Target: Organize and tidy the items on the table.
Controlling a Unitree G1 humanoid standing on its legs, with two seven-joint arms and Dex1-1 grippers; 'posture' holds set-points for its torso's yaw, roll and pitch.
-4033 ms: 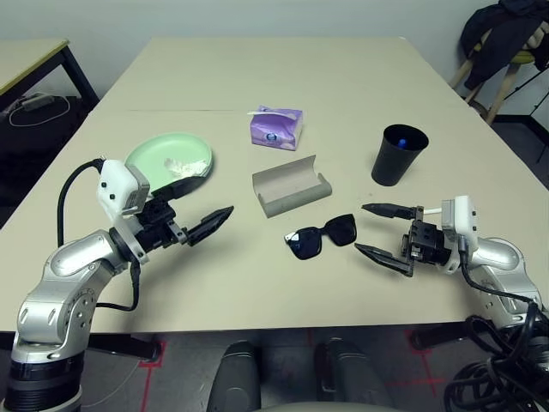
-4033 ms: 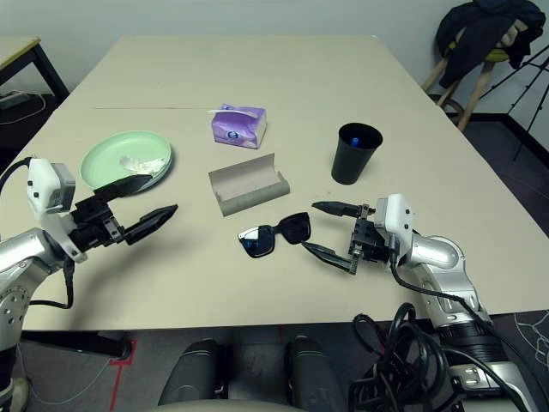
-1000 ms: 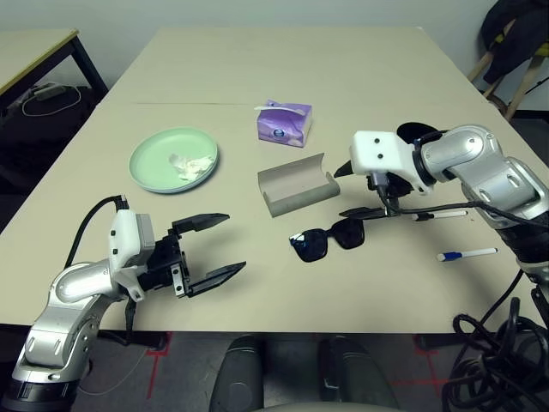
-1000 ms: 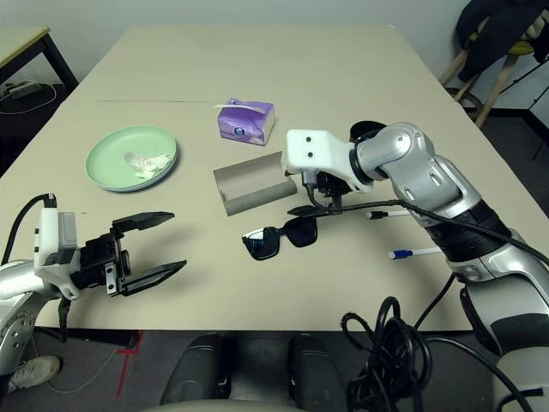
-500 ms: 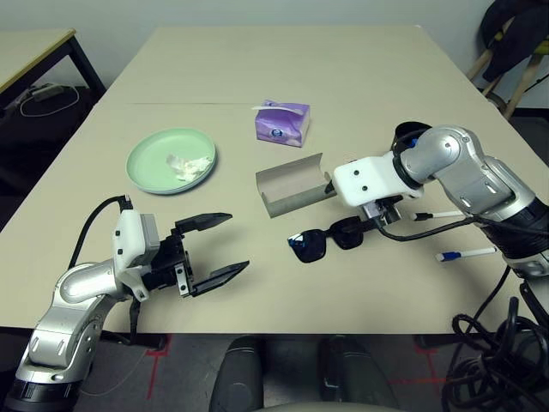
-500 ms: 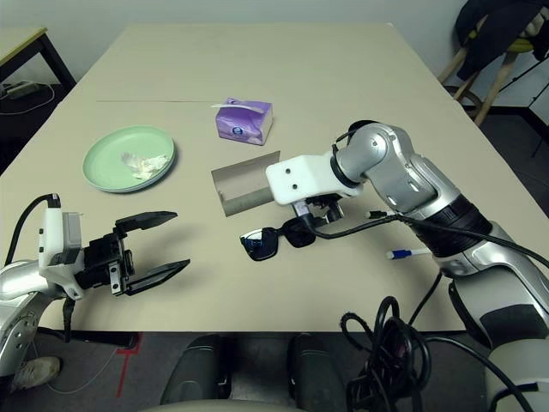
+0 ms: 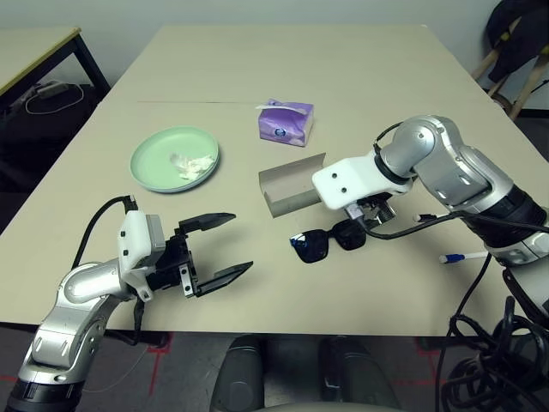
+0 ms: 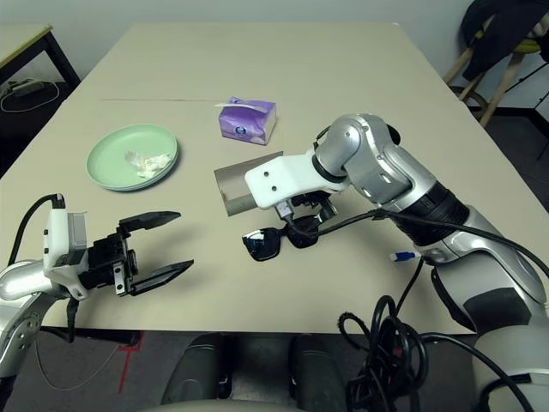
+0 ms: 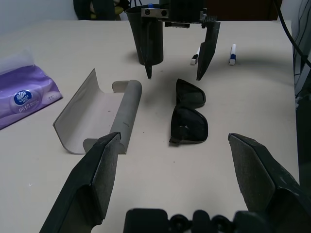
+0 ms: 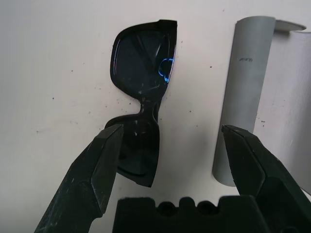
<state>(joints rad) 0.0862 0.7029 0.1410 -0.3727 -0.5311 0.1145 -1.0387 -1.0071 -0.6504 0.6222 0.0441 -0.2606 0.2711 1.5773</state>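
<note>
Sunglasses [image 10: 141,121] on table [image 7: 257,77], beside open case [image 9: 99,116]; right tool [image 9: 176,77] wide above; left tool [image 7: 219,249] wide.

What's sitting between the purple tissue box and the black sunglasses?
The open grey glasses case lies between the purple tissue box and the black sunglasses, as the left eye view shows.

black plastic sunglasses [image 7: 330,239] lie folded, centre of the beige surface [image 7: 257,69]; open grey oblong glasses case [image 7: 292,184] at their 11 o'clock; mint green round plate [image 7: 174,158] holding crumpled white tissue [image 7: 192,163] at 10.
</note>
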